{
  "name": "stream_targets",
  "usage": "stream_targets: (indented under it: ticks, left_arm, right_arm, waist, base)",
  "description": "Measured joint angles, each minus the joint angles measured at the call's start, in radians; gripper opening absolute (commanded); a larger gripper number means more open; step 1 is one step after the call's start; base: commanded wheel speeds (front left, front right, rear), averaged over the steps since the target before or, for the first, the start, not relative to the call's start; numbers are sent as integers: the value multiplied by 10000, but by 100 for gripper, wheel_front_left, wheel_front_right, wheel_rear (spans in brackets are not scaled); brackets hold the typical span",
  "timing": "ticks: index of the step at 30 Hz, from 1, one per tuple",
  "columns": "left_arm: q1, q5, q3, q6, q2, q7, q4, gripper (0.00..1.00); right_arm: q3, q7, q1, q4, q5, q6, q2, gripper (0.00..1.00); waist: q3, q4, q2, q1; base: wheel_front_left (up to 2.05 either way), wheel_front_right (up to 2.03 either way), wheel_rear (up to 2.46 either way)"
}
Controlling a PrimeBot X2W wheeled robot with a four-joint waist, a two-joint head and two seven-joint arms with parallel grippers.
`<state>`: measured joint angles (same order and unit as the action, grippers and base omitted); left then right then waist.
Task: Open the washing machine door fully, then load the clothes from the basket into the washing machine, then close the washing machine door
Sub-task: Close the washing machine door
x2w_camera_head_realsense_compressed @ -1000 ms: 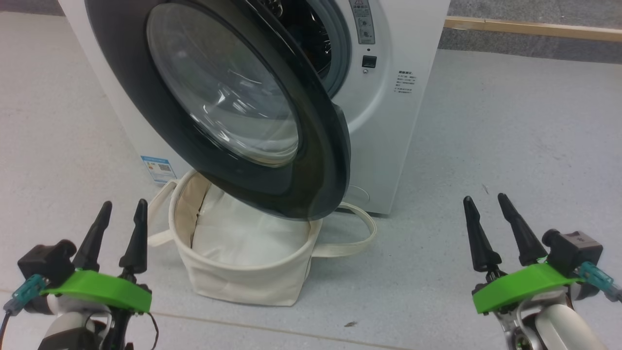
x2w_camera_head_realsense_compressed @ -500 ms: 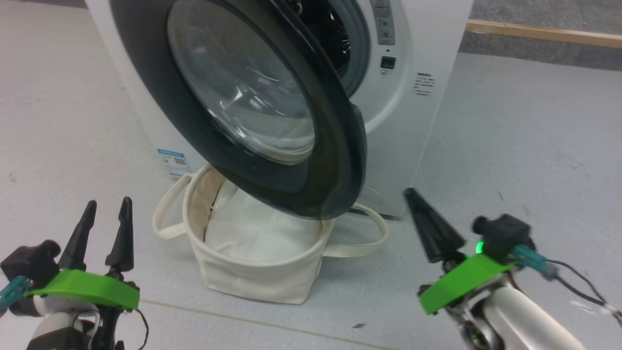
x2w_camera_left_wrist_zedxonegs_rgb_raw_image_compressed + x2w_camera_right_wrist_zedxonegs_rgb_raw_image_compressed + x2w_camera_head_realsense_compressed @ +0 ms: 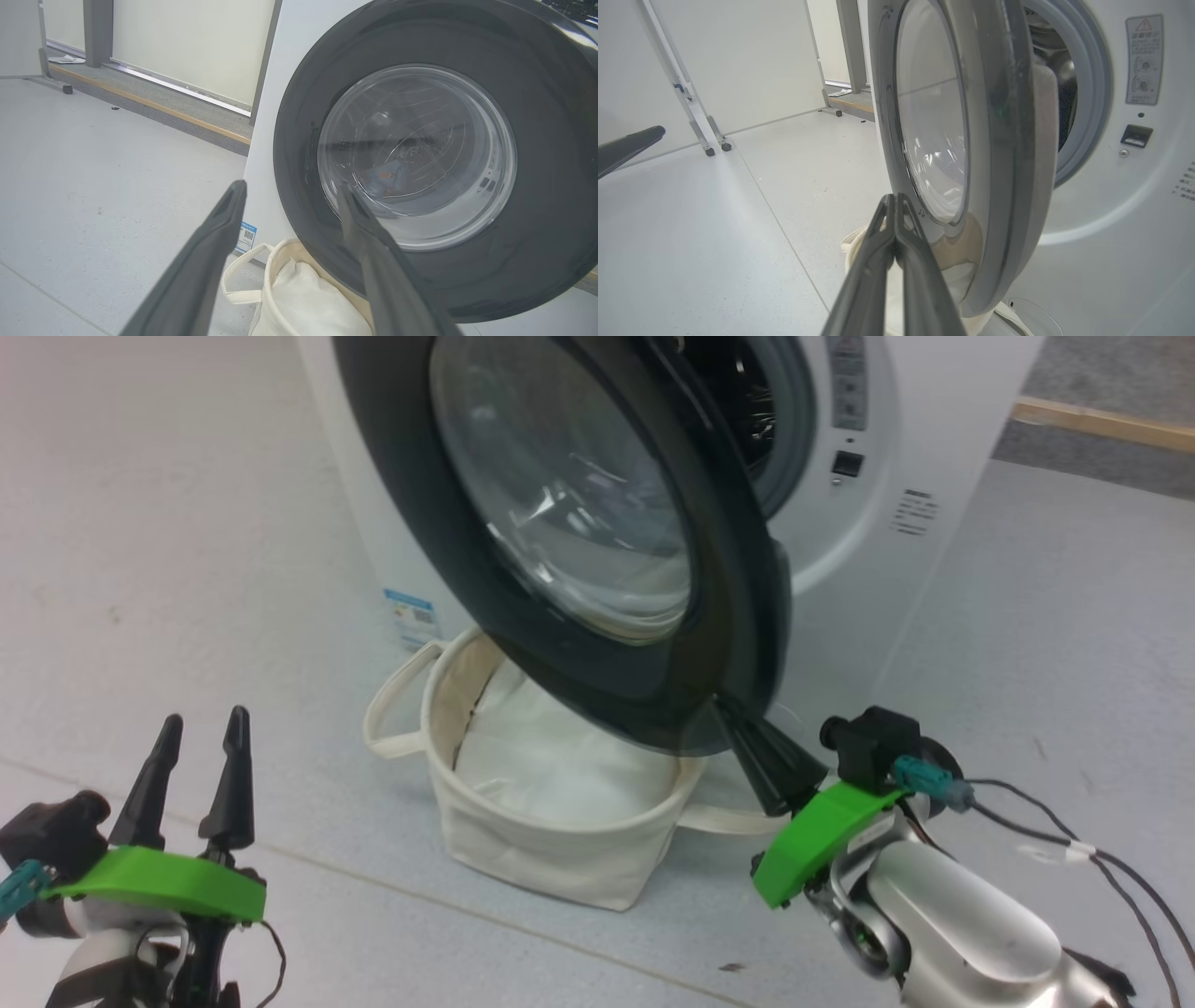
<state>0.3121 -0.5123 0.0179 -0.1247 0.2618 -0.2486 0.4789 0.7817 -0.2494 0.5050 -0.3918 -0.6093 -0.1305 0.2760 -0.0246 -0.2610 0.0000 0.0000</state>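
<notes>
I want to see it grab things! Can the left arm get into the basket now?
Probably yes. The left gripper is open, with bare floor between it and the basket. But the washing machine door hangs over the basket's far side, so it's tight.

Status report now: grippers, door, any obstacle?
Left gripper open, empty. Right gripper shut, empty, by lower rim of door. Door partly open, hanging over basket.

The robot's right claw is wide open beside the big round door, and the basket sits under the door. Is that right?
Not quite. The right claw is shut, as the right wrist view shows. It is beside the washing machine door, and the basket does sit under it.
</notes>
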Motion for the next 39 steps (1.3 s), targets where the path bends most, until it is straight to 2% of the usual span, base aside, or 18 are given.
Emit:
stream_targets:
  ticks: [5, 13, 18, 30, 39]
  left_arm:
    - [140, -17, 58, 0, 12, 4, 2, 100]
    - [292, -123, 199, 0, 86, 15, -2, 100]
    - [537, -192, 278, 0, 161, 19, -94, 100]
    - [1023, -238, 295, 10, 236, 104, -575, 100]
    - [1537, -370, 290, 10, 79, 63, -884, 100]
  right_arm:
    - [-44, 0, 487, -940, -161, 0, -134, 0]
    - [-794, 0, 1108, -1848, -159, 0, -102, 0]
    - [-1331, 0, 1552, -1902, -65, -4, -13, 0]
    - [-3010, 0, 2864, -1818, 550, -4, 734, 0]
    - [-3814, 0, 4521, -2251, 738, -6, 1208, 0]
  waist:
    - [-147, -413, 0, 0]
    - [-496, -843, 0, 0]
    - [-880, -1008, 0, 1]
    - [-2402, -1266, 0, 2]
    - [-3657, -1481, 0, 3]
  base:
    - [0, 0, 0]
    - [0, 0, 0]
    - [0, 0, 0]
    - [0, 0, 0]
    - [0, 0, 0]
